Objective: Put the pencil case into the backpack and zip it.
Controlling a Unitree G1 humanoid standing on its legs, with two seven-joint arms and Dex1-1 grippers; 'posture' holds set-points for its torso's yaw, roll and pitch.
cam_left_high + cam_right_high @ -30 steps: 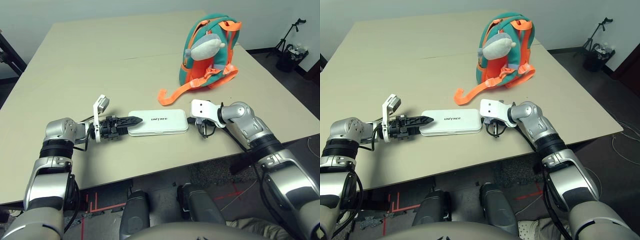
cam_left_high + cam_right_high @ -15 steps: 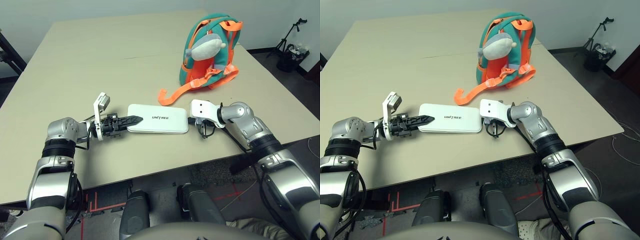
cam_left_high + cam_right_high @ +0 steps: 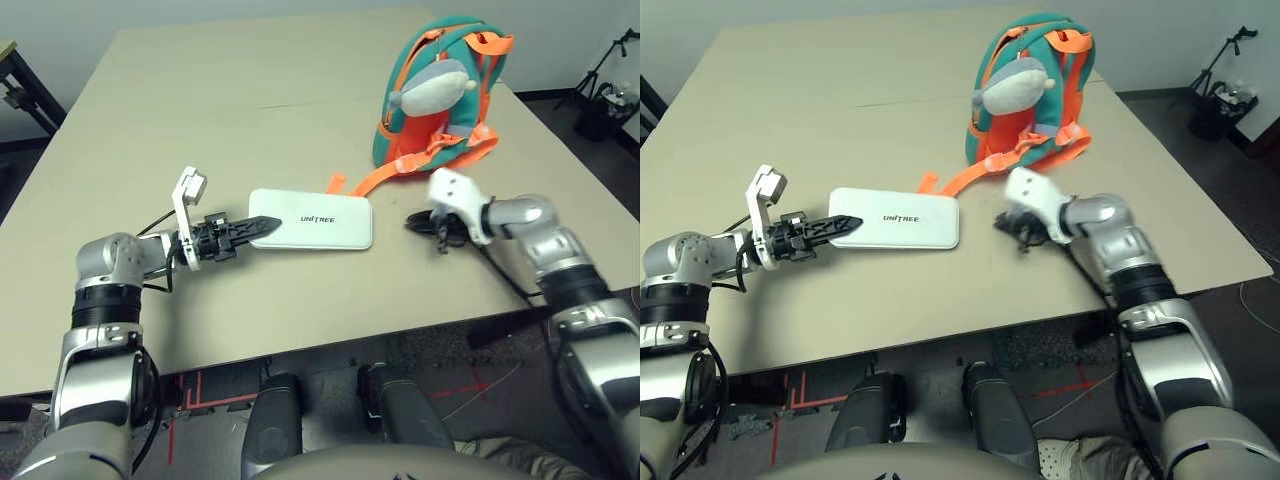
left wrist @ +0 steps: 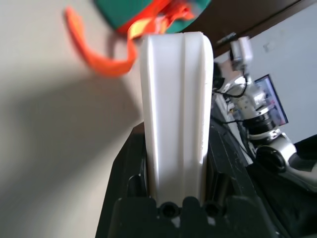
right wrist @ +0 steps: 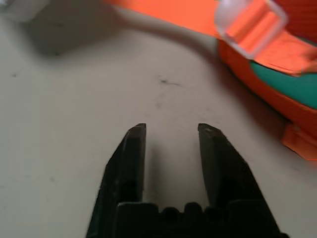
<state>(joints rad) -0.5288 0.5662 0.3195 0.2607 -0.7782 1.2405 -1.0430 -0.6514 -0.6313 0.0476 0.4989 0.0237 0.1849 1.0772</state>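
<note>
The white pencil case [image 3: 320, 218] with "UNITREE" lettering is held up just above the table's near middle. My left gripper [image 3: 260, 228] is shut on its left end. In the left wrist view the pencil case [image 4: 173, 99] sits edge-on between the two black fingers. The teal and orange backpack [image 3: 388, 130] stands upright at the back right, with a grey plush figure [image 3: 432, 92] on its front. My right gripper [image 5: 171, 130] hovers low over bare table, right of the case and in front of the backpack. It is open with nothing between its fingers.
A loose orange strap [image 3: 375, 178] trails from the backpack toward the case's far edge. The beige table [image 3: 200, 120] stretches wide to the left and back. Its front edge runs close below both grippers. Dark equipment [image 3: 605, 100] stands on the floor at the right.
My right gripper has left the case's right end, moved right and opened. The left gripper stayed shut on the case's left end. The camera has shifted.
</note>
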